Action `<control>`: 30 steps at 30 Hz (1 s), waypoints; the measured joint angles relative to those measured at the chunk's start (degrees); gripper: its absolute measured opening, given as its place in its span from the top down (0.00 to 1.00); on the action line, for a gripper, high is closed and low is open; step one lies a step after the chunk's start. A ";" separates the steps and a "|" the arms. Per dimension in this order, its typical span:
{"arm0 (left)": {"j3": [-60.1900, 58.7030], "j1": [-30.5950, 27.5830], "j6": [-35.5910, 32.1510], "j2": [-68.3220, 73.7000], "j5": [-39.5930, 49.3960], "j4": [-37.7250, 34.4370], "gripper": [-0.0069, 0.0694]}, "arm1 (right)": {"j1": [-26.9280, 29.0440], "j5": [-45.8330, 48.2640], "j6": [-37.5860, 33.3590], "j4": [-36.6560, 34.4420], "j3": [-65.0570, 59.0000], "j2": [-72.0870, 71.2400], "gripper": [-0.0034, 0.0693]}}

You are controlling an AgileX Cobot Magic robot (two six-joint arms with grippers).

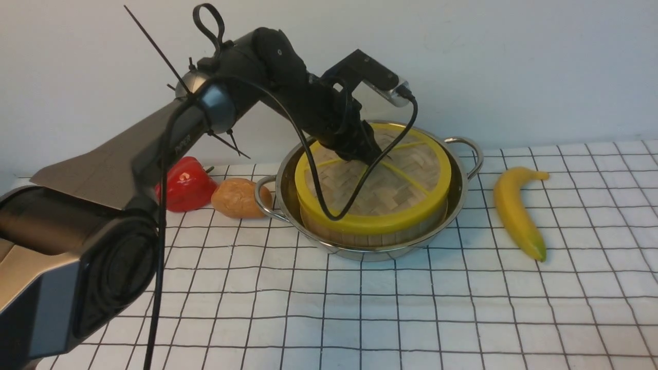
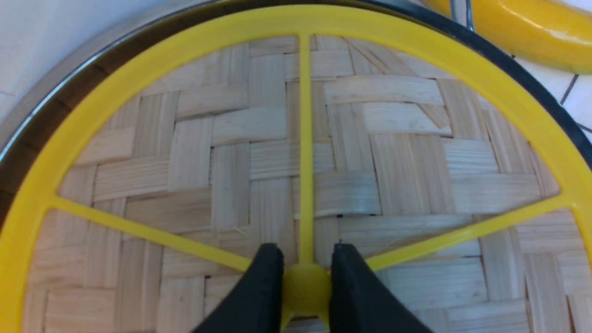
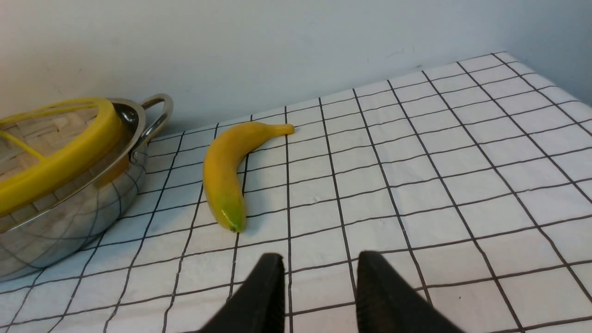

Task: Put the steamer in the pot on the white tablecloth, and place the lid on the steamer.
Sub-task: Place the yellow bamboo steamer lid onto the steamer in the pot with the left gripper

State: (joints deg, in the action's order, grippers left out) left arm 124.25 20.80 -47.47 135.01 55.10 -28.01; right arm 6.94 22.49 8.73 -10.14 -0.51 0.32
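Observation:
The pot (image 1: 360,252) stands on the white tablecloth (image 1: 411,308) near the back. The steamer (image 1: 370,237) sits inside it; only its slatted wall shows. The lid (image 1: 406,192) lies on top of the steamer and hides its contents. My left gripper (image 1: 367,154) is down at the lid's centre. In the left wrist view its fingertips (image 2: 270,259) flank and touch the yellow hub of the lid (image 2: 393,152), with the left gripper (image 2: 305,252) shut on it. My right gripper (image 3: 319,263) is open and empty, low over the cloth to the right of the pot (image 3: 69,217).
A yellow banana (image 1: 514,210) lies on the cloth right of the pot, also in the right wrist view (image 3: 224,171). A red pepper (image 1: 185,185) and a brown potato (image 1: 236,198) lie left of the pot, by its handle. A wall is close behind.

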 joint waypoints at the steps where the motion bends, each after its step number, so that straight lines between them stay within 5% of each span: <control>1: 0.00 0.02 0.00 0.00 0.00 0.07 0.74 | 0.00 0.00 0.00 0.00 0.00 0.00 0.62; 30: 0.86 0.73 10.87 0.21 -1.41 4.84 0.75 | 0.00 0.00 0.00 0.00 0.00 0.00 0.62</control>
State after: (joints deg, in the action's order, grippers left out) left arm 125.11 21.52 -36.60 135.22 53.70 -23.17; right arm 6.94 22.49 8.73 -10.14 -0.51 0.32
